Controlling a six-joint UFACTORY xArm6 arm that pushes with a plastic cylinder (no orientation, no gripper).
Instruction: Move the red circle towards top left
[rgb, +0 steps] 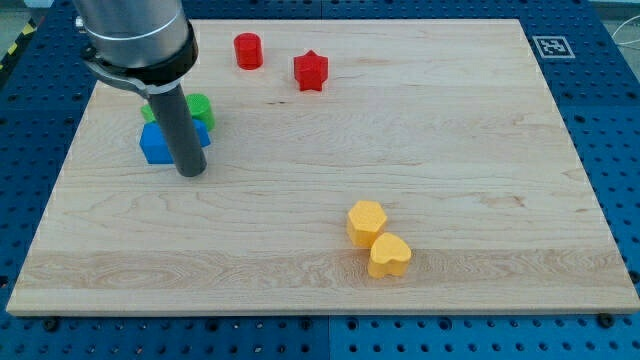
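Note:
The red circle (248, 50) is a short red cylinder near the view's top, left of centre. A red star (311, 70) lies just to its right. My tip (191, 172) touches the board at the view's left, well below and left of the red circle. The tip stands right against the blue block (158, 145), whose right part the rod hides. A green block (198, 107) sits behind the rod, partly hidden.
A yellow hexagon-like block (366, 221) and a yellow heart (389, 256) touch each other at the view's lower middle-right. The blue table has a fiducial marker (552, 46) just outside the wooden board's top right corner. Blue perforated table surrounds the board.

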